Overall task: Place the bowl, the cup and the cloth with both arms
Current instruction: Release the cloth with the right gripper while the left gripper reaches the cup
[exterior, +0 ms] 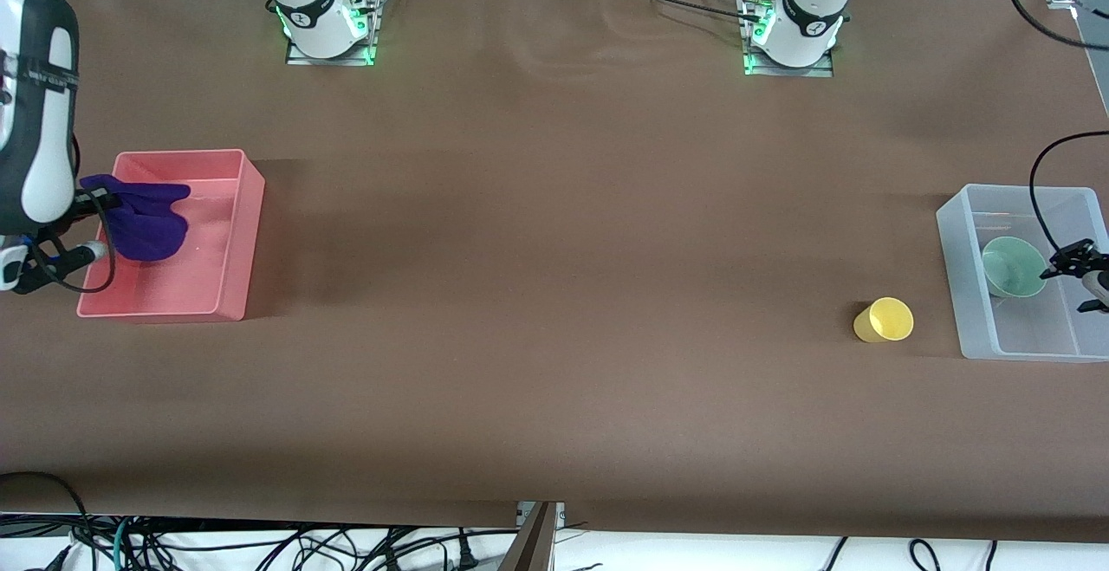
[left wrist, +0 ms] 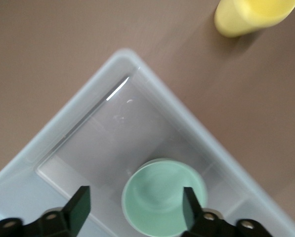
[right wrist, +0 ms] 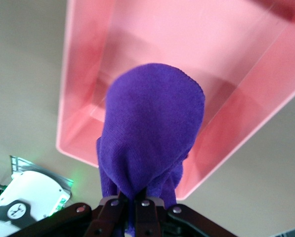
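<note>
The purple cloth [exterior: 145, 223] hangs from my right gripper [exterior: 97, 204] over the pink bin [exterior: 245, 233]. In the right wrist view that gripper [right wrist: 135, 200] is shut on the bunched top of the cloth [right wrist: 152, 128], above the bin [right wrist: 78, 74]. The mint-green bowl [exterior: 1012, 266] lies in the clear bin [exterior: 963, 294] at the left arm's end. My left gripper [exterior: 1071, 262] is over that bin. In the left wrist view it [left wrist: 135, 197] is open and empty above the bowl [left wrist: 162, 202]. The yellow cup [exterior: 884, 320] stands on the table beside the clear bin and also shows in the left wrist view [left wrist: 248, 17].
The brown table runs wide and bare between the two bins. Black cables [exterior: 1040, 181] hang near the left arm's end and along the table's front edge. The arm bases [exterior: 325, 16] [exterior: 793, 29] stand at the back of the table.
</note>
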Available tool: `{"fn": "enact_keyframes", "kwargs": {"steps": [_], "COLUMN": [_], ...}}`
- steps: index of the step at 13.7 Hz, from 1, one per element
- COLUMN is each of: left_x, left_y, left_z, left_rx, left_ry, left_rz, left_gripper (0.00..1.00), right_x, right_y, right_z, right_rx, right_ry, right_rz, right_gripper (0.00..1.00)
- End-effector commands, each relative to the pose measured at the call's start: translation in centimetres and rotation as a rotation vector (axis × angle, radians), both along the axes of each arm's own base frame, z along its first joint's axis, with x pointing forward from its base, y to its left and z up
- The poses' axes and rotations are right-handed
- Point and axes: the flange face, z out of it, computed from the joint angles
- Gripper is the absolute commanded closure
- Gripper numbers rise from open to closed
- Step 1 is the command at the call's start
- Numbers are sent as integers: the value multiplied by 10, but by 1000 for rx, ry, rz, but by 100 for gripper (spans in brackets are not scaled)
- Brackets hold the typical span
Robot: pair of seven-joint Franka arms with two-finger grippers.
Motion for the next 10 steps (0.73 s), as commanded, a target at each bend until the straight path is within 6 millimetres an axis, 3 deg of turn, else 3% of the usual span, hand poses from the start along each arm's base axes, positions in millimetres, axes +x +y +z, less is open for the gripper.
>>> {"fn": "enact_keyframes", "kwargs": {"steps": [1, 2, 4, 6, 7, 8, 9, 10], "left_x": [15, 22, 34, 42, 42, 41, 41, 39], "left_y": [-63, -89, -129, -145, -150, -152, -152, -154], "left_z": [14, 7, -20, -51, -68, -90, -108, -125], "left_rx": [4, 6, -14, -11, -11, -16, -29, -35], "left_ry": [58, 71, 106, 111, 104, 90, 60, 50], "left_rz": [190, 270, 419, 520, 538, 545, 554, 558], "left_gripper": [0, 0, 0, 1, 8, 21, 36, 60], "right_x": [-12, -11, -5, 10, 15, 17, 18, 17], "right_y": [-2, 1, 4, 16, 27, 48, 84, 119], "right_z": [-20, -19, 2, 56, 86, 119, 145, 177], "right_rx": [35, 59, 74, 87, 90, 85, 59, 28], "right_ry": [-7, -16, -56, -126, -158, -184, -188, -215], "right_rz": [-8, -21, -38, -37, -73, -147, -200, -260], "right_gripper": [74, 1, 0, 0, 0, 0, 0, 0]}}
